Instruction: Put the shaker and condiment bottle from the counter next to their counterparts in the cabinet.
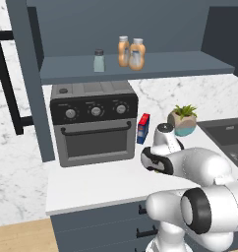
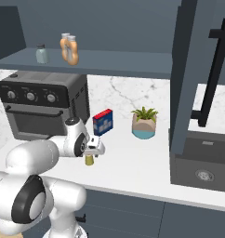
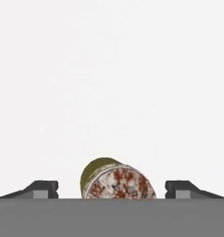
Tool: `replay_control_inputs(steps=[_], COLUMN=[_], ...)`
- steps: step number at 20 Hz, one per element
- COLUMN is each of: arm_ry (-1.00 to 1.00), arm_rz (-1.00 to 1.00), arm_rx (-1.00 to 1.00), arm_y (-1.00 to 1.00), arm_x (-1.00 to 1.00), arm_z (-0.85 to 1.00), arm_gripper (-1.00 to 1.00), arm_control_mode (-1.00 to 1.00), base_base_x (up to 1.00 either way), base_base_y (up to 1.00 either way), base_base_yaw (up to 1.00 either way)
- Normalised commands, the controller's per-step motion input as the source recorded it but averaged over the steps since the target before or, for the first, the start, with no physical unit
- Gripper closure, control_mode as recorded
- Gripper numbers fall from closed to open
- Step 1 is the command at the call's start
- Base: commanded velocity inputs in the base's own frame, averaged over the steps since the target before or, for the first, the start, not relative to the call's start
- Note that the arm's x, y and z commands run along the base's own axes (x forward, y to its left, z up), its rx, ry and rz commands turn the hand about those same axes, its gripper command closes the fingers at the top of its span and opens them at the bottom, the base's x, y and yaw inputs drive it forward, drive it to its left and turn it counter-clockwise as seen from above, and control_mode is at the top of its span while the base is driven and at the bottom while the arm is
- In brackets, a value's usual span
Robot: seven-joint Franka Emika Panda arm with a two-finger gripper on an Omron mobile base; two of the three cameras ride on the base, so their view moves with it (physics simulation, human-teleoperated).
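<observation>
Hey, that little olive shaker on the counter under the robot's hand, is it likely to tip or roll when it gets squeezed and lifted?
The shaker stands upright between the tool's spread fingers, so an even squeeze on both sides probably won't tip it. It looks short and squat, which suggests decent stability. Its round body would likely roll across the counter if knocked over.

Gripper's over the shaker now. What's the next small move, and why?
Probably close the gripper on the shaker. In the hand view the shaker sits centred between the fingertips, with gaps on both sides. It stands on the counter, while the condiment bottle is already shelved.
</observation>
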Motion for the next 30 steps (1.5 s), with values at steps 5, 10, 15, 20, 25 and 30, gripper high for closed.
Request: replay_control_inputs(steps=[5, 10, 15, 20, 25, 30], arm_ry=[0.0, 0.0, -0.03, -0.08, -0.06, -0.01], arm_rz=[0.0, 0.0, 0.0, 0.05, 0.12, 0.16], arm_rx=[0.04, 0.0, 0.01, -0.03, -0.03, 0.0], arm_y=[-0.25, 0.0, 0.0, 0.07, 0.1, 0.02], arm_x=[0.0, 0.0, -0.03, -0.08, -0.07, -0.05], arm_z=[-0.16, -0.06, 0.09, 0.41, 0.69, 0.74], arm_gripper=[1.0, 1.0, 1.0, 1.0, 1.0, 1.0], arm_control_mode=[-1.0, -1.0, -1.0, -1.0, -1.0, -1.0], base_base_x=[0.0, 0.0, 0.0, 0.0, 0.0, 0.0], base_base_y=[0.0, 0.0, 0.0, 0.0, 0.0, 0.0], base_base_yaw=[0.0, 0.0, 0.0, 0.0, 0.0, 0.0])
